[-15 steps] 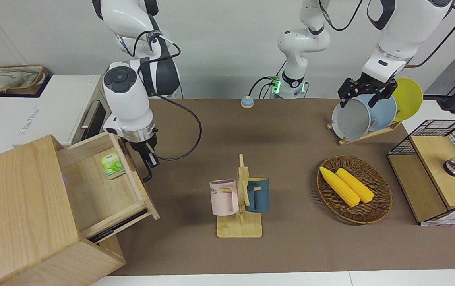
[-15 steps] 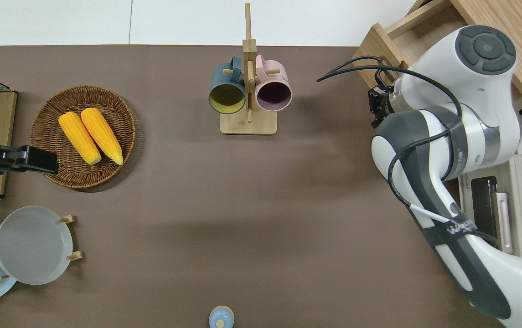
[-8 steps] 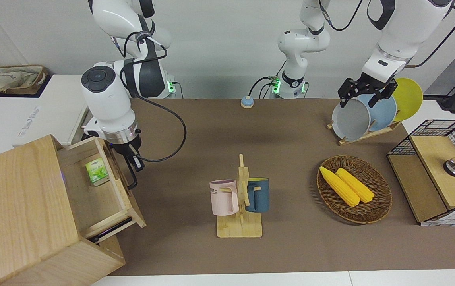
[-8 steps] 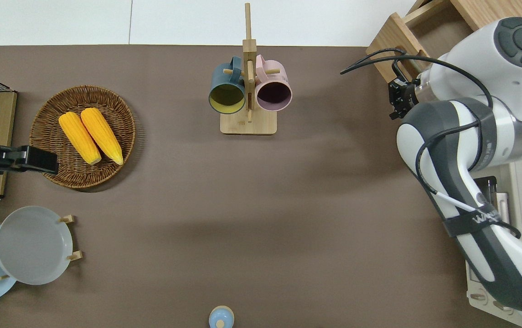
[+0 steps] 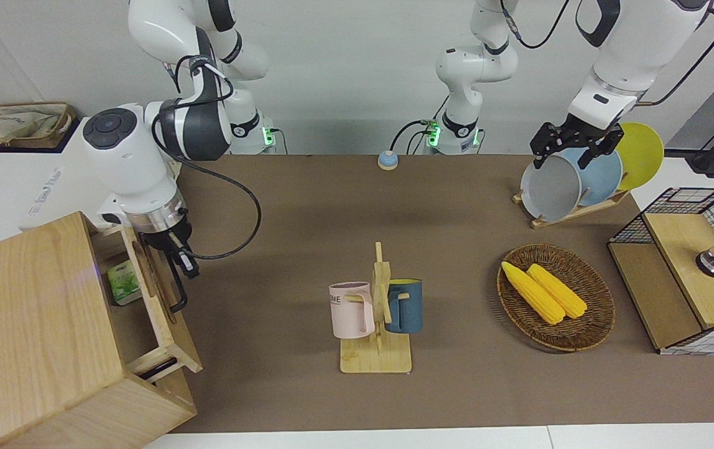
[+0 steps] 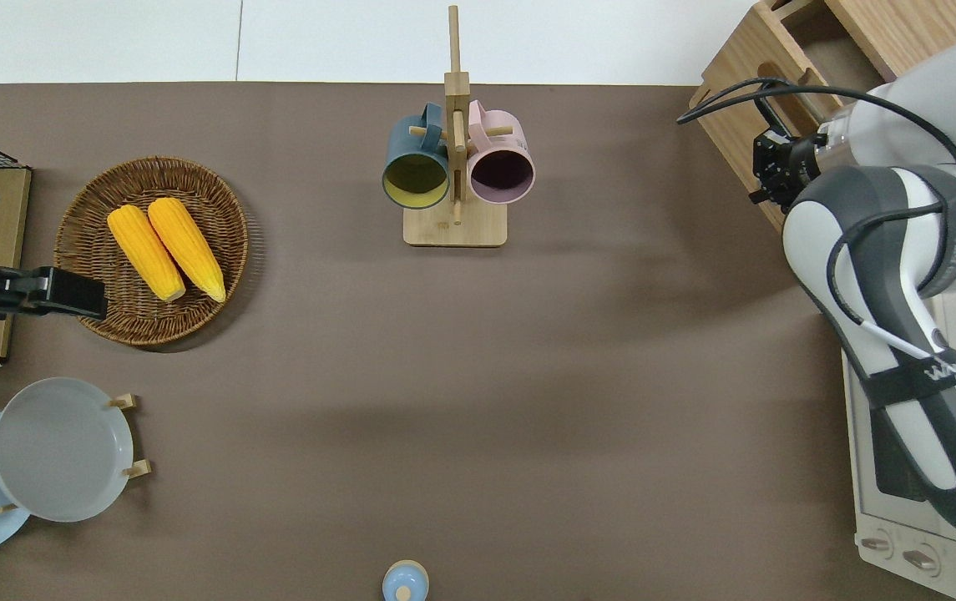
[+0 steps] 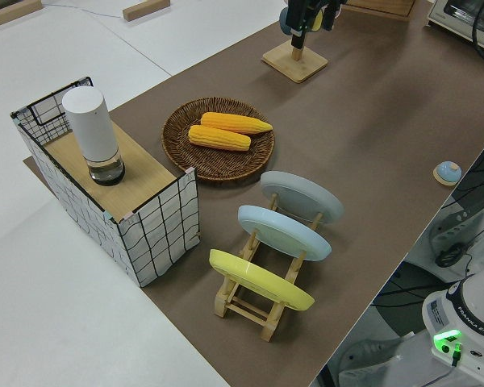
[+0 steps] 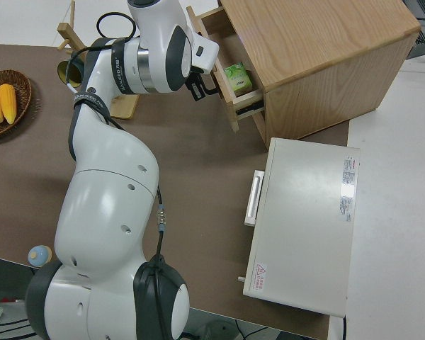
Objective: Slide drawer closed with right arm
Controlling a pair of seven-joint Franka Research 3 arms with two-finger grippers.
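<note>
The right gripper [image 5: 177, 254] has travelled with the drawer [image 5: 156, 298] toward the cabinet [image 5: 32, 324] since a second ago, when the drawer stood far more open and showed most of its floor; now only a narrow strip of the inside shows, and the green packet [image 5: 123, 282] lying in it sits just at the cabinet's edge; whether the gripper's fingers are spread or closed I cannot tell, since the black handle [image 5: 176, 288] and the wrist hide them. The gripper is right at the drawer's front, at the end of the handle nearer to the robots, pointing down from the silver wrist ring; contact with the handle or front panel looks likely but is not plainly seen. The drawer is a wide, shallow box of light wood with a black metal loop handle on its front; it still juts a little way out of the pale wood cabinet at the right arm's end of the table, farther from the robots than the white toaster oven [image 6: 903, 492]. The mug stand [image 5: 376, 324] is well apart, toward the middle of the table. The left gripper [image 5: 572, 144] is parked.
</note>
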